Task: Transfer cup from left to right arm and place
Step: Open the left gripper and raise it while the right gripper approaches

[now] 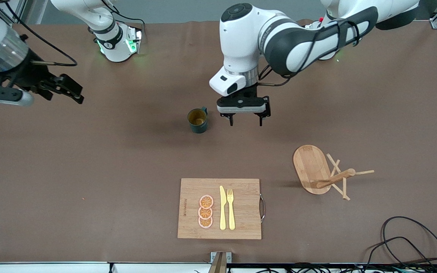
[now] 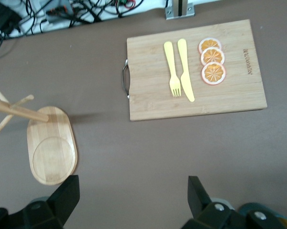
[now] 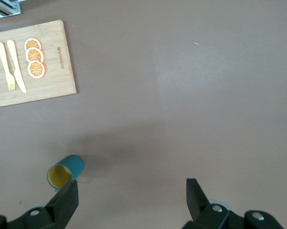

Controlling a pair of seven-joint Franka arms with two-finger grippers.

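The dark teal cup [image 1: 197, 120] with its ochre-yellow inside stands upright on the brown table near the middle. My left gripper [image 1: 245, 120] is open and empty, high over the table beside the cup, toward the left arm's end. In the left wrist view my left gripper [image 2: 131, 198] shows only bare table between its fingers. My right gripper [image 1: 75, 91] is open and empty, up over the right arm's end of the table, well apart from the cup. In the right wrist view the cup [image 3: 65, 171] shows just outside one finger of my right gripper [image 3: 131, 195].
A wooden cutting board [image 1: 245, 223] with three orange slices, a yellow knife and a yellow fork lies nearer the front camera than the cup. A wooden mug tree [image 1: 311, 167] with an oval base stands toward the left arm's end. Black cables [image 1: 404, 242] lie at the table's front corner.
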